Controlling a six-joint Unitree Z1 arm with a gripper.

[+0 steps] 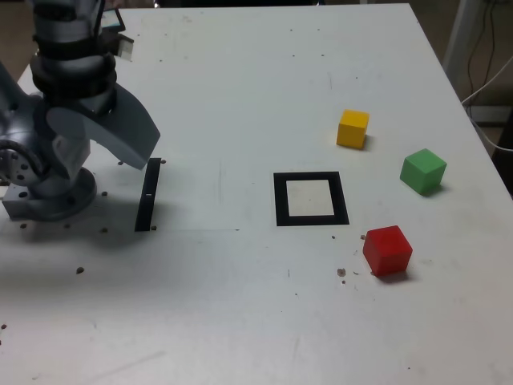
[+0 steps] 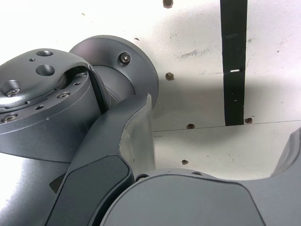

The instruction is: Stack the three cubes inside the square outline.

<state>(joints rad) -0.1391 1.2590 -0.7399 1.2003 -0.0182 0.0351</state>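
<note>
my fingers hang spread and empty near the base, cubes still scattered around the square outline, unstacked.

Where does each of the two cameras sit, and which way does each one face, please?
Exterior view: off the arm, high, looking down on the table, the square outline and three cubes; the arm shows at its left.
Wrist view: on the wrist, facing down past the open pincer at the arm's base.
Shared: the black strip and the table.
</note>
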